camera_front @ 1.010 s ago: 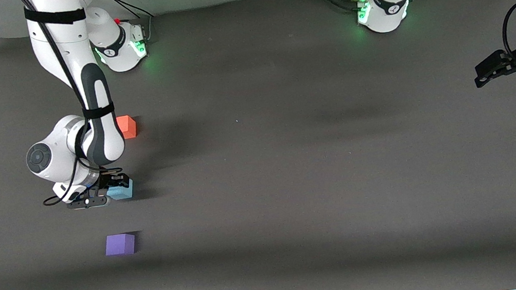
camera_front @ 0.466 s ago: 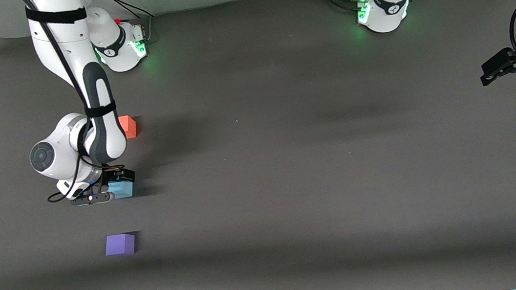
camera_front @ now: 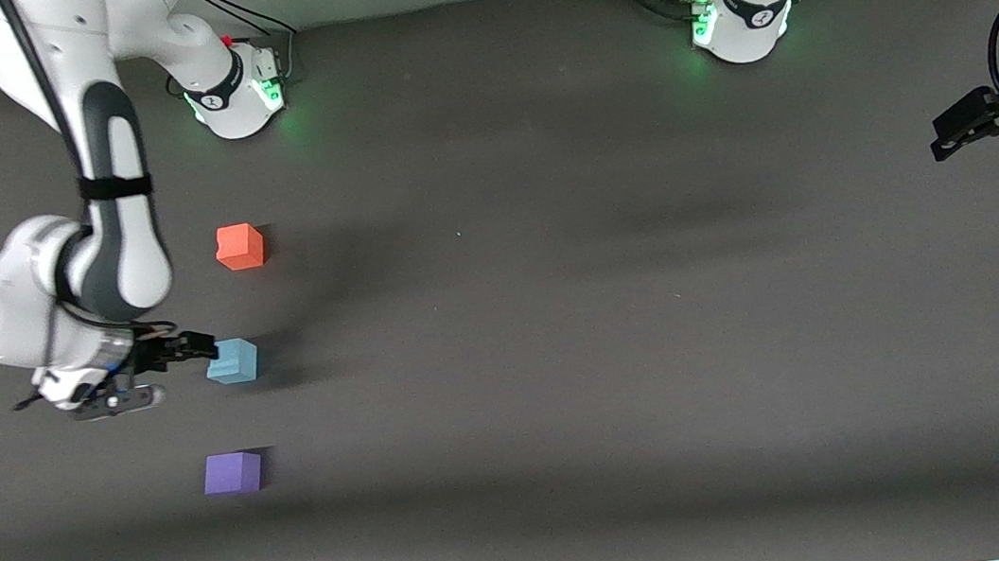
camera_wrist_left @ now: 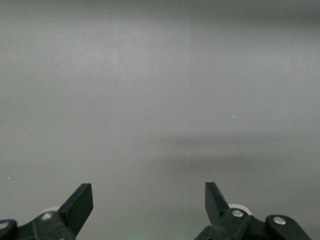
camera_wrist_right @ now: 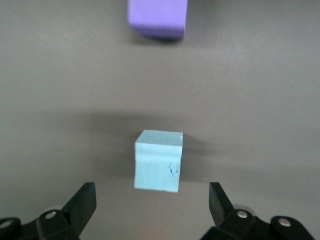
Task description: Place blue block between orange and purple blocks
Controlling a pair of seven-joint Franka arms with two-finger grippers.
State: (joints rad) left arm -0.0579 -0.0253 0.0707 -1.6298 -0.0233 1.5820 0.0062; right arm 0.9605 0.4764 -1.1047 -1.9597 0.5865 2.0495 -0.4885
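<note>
Front: blue block [camera_front: 232,361] on table [camera_front: 560,311], between orange block [camera_front: 240,247] and purple block [camera_front: 232,472]; right gripper [camera_front: 188,347] beside it, released; left gripper [camera_front: 967,130] waits at table's edge.
Left wrist: fingers [camera_wrist_left: 80,205] spread, nothing held.
Right wrist: fingers [camera_wrist_right: 82,202] spread, blue block [camera_wrist_right: 158,160] free, purple block [camera_wrist_right: 157,19] near.

Both arms are showing glossy white shells with dark grey joint panels, and green lights are glowing at their bases. Black cables are running along them, strapped on, ending in black two-finger grippers.

No text, label, brand, number or sign can be read on anything shown in these three views.
</note>
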